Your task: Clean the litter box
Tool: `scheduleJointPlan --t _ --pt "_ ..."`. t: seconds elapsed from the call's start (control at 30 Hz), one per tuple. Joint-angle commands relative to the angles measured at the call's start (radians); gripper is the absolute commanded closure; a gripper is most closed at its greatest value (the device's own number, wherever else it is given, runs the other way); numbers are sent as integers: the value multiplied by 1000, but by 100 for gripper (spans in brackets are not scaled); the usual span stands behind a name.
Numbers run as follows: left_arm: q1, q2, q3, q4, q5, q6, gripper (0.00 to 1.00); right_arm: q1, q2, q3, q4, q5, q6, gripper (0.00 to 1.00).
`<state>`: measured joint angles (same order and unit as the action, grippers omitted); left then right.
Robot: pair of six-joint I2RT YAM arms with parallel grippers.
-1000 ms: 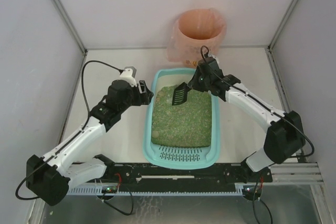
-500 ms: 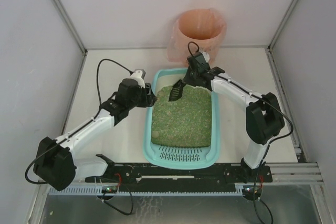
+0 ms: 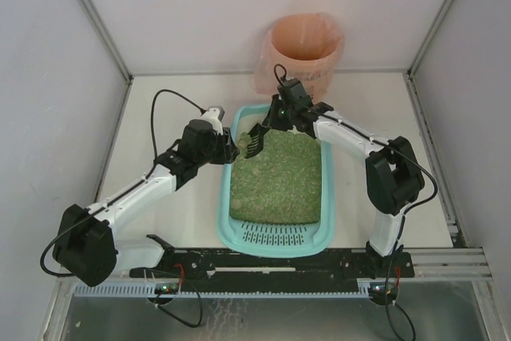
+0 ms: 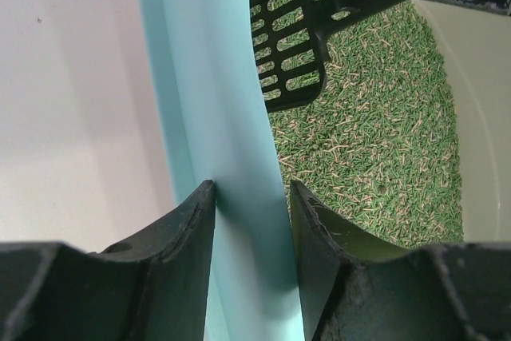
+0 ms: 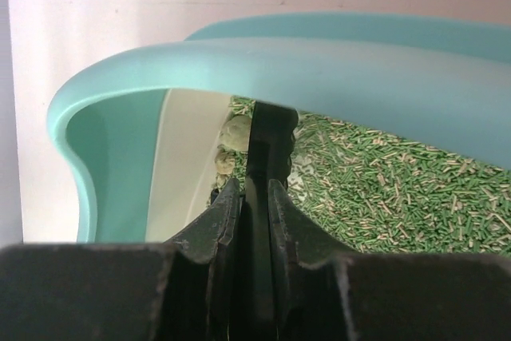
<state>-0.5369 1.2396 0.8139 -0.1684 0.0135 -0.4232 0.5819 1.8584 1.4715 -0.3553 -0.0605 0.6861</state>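
Your left gripper point(image 4: 251, 197) pinches litter box point(image 4: 207, 77) rim, right gripper point(image 5: 254, 197) clamps scoop point(image 4: 283, 45). Dig fast by that wall and litter flicks out

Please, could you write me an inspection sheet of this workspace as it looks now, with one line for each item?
Surface: pale table, carrying the litter box.
Job's things: litter box in the middle, green litter inside, grate end nearest the arm bases.
Tool: black scoop in the far left corner of the box, beside pale clumps.
Clutter: nothing seen.
Grippers: left gripper closed on the box's left rim; right gripper shut on the scoop handle.
Cables: black cable loops above the left arm; another at the right wrist.
Surroundings: pink-bagged bin behind the box; white walls on three sides.
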Motion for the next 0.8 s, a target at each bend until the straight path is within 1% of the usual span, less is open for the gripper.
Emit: scheduleJointPlan --t 0.0,0.23,0.4,0.57,0.77 --pt "-8 20 53 -2 14 35 57 60 -7 -65 111 -172 -39 100" --pt "-9 24 56 -4 13 36 57 61 -74 -131 143 -276 -67 100" --pt "-10 26 59 -6 10 37 58 63 -115 -170 155 -330 -47 100" --pt "-10 24 61 -11 10 37 58 66 -162 -225 153 -320 6 100" --pt "-9 22 63 -13 9 37 58 65 -242 -330 217 -301 85 100"
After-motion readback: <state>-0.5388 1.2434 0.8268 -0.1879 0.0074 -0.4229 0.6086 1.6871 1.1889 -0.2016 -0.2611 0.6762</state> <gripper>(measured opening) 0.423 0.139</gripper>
